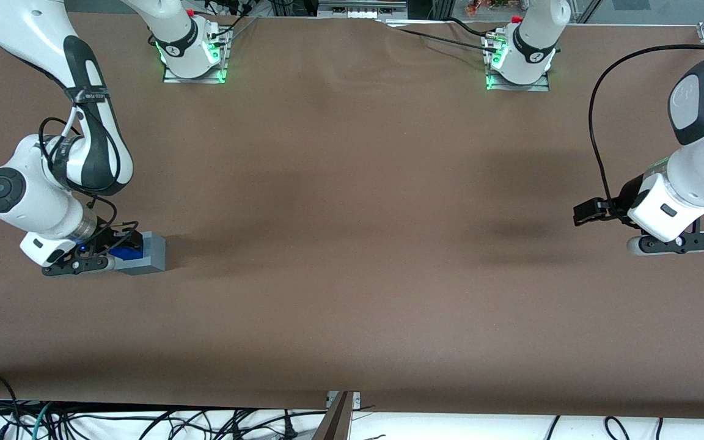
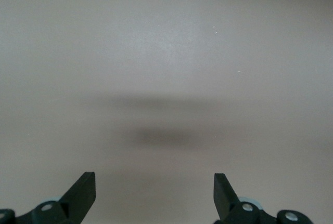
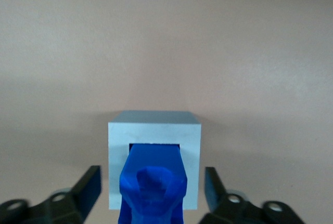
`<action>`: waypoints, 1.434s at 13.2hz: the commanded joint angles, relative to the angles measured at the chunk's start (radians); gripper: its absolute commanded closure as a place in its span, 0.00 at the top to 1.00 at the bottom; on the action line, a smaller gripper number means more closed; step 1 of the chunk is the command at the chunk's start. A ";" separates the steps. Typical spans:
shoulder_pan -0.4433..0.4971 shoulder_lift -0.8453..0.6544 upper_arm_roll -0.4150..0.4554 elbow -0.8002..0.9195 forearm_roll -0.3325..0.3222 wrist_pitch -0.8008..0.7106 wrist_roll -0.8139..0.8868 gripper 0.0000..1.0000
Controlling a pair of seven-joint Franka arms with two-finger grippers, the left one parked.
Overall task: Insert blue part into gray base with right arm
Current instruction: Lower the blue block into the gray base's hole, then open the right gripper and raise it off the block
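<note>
The blue part is sitting in the gray base over at the working arm's end of the table, at least as it looks from the front camera. The right arm is bent low, with its claw right up against the base. From this angle I can't tell how deep the blue piece has gone; it just shows as a patch of blue at the block's top.

The parked arm's wrist camera shows only bare table and a soft shadow, so no help there.

The working arm's wrist camera is the good one. The blue part is poking out of the square hole in the gray base, lower end inside, knobbly top sticking well up. The claw is spread wide, fingers standing clear of the block on either side, gripping nothing.

My take: it's dropped in but maybe not fully seated. To finish it properly I'd check it's square to the hole, then press straight down on top, gently, without nudging the block sideways. If it's cocked, pushing will just jam it.
</note>
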 commanded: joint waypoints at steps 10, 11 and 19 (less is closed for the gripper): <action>0.074 -0.226 0.012 0.231 0.014 -0.564 0.156 0.99; 0.074 -0.261 0.029 0.231 0.015 -0.594 0.158 0.99; 0.060 -0.380 0.059 0.203 -0.025 -0.698 0.187 0.99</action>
